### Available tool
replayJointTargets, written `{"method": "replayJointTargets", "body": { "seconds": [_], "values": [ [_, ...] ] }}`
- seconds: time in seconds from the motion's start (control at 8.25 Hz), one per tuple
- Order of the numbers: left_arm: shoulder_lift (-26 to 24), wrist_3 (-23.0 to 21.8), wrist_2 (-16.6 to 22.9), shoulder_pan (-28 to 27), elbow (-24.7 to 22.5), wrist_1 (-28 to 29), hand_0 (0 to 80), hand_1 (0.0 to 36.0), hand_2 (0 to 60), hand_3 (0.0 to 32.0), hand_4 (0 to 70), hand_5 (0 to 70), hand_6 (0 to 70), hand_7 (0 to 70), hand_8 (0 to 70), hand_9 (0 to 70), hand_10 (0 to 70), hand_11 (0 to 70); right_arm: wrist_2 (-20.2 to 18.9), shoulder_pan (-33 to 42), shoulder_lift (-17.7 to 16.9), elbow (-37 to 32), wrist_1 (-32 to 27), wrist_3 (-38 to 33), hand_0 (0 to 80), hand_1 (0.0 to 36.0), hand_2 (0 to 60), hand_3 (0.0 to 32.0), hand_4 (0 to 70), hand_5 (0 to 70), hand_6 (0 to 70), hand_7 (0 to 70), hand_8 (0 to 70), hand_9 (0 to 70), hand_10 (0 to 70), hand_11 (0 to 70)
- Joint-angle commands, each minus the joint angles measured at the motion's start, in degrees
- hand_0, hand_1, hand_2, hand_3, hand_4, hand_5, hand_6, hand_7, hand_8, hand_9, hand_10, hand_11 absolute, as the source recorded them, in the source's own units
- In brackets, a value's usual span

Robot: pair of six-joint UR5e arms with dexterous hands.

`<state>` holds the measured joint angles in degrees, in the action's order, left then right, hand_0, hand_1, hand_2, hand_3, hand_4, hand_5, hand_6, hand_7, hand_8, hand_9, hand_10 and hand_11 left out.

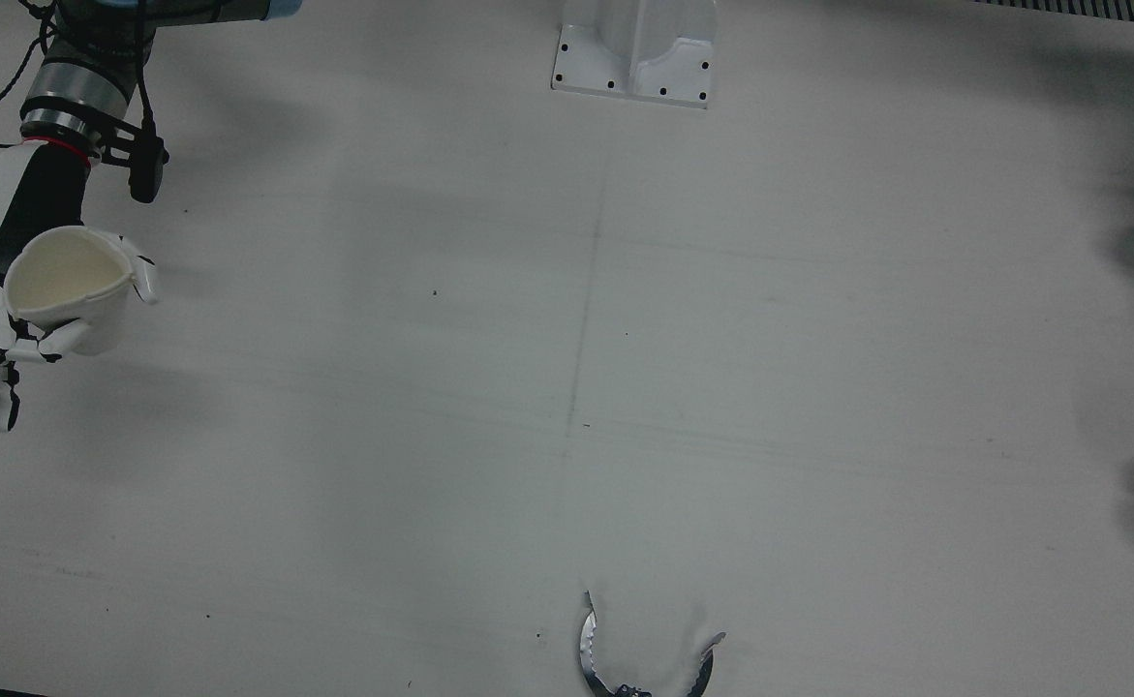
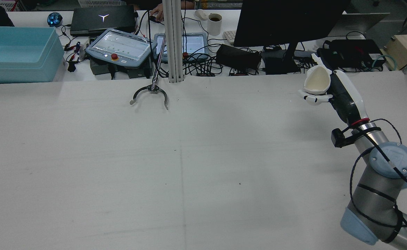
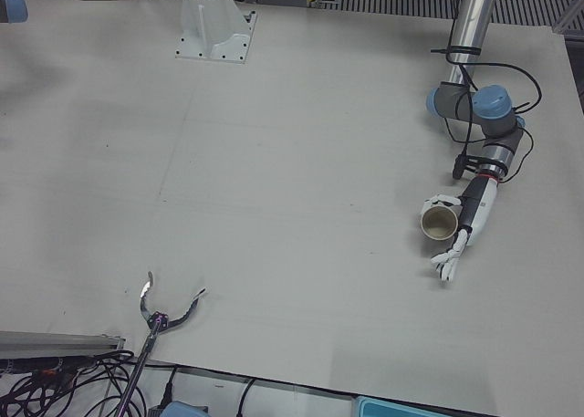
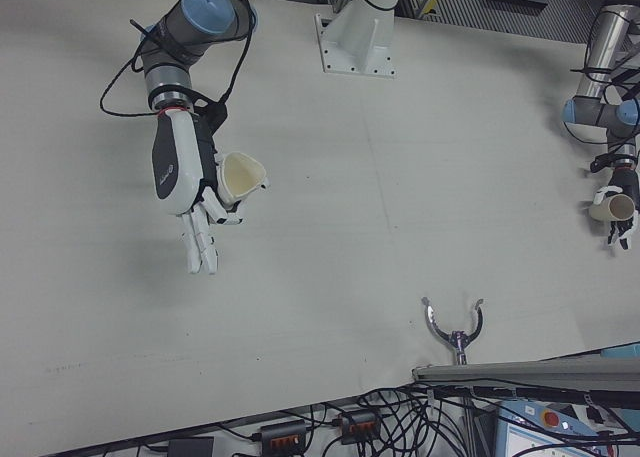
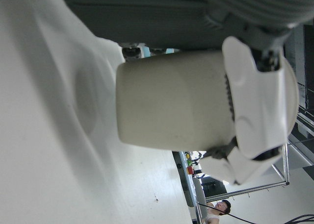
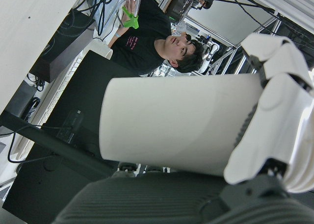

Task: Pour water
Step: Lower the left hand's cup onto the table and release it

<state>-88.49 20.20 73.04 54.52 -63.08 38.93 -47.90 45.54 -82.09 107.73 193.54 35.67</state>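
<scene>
At the right side of the pale grey tabletop, the right white-and-black robot hand holds a cream-white paper cup clear of the surface — mouth tilted toward the camera. A metal claw tool rests near the far edge — well apart.

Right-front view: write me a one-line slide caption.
Right hand holds a white cup tipped sideways above the table; left hand holds another cup at far right.

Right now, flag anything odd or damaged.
The cup in the right hand is squeezed out of round, its rim pinched to a point. No spill shows on the table. The left hand's cup looks round.
</scene>
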Motion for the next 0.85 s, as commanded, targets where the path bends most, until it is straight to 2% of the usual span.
{"method": "replayJointTargets", "body": {
  "seconds": [0.0, 0.48, 0.73],
  "values": [
    [0.1, 0.0, 0.0, 0.0, -0.2, 0.1, 55.6, 36.0, 57.2, 5.0, 0.0, 0.0, 3.0, 0.0, 0.0, 0.0, 6.2, 12.3, 0.0, -0.2, 0.0, 0.0, 0.0, 0.0, 45.6, 15.0, 33.2, 0.0, 25.7, 70.0, 6.3, 4.9, 0.2, 0.0, 7.4, 11.3],
    [0.3, -1.9, -0.2, 0.2, -0.2, 2.0, 55.7, 36.0, 58.8, 6.2, 0.5, 0.0, 3.0, 0.3, 0.0, 0.0, 6.9, 13.3, 0.0, -0.3, 0.0, -0.1, 0.0, 0.1, 45.6, 15.1, 33.0, 0.0, 25.6, 70.0, 6.2, 4.9, 0.2, 0.0, 7.1, 11.0],
    [0.7, -2.5, -1.2, 0.4, -0.2, 5.4, 54.9, 36.0, 58.7, 3.6, 2.9, 0.0, 3.2, 0.8, 0.0, 0.0, 6.9, 13.2, -0.1, -0.2, 0.0, 0.0, 0.0, 0.1, 45.7, 15.1, 33.2, 0.0, 26.2, 70.0, 6.3, 4.9, 0.2, 0.0, 7.2, 11.1]
  ]
}}
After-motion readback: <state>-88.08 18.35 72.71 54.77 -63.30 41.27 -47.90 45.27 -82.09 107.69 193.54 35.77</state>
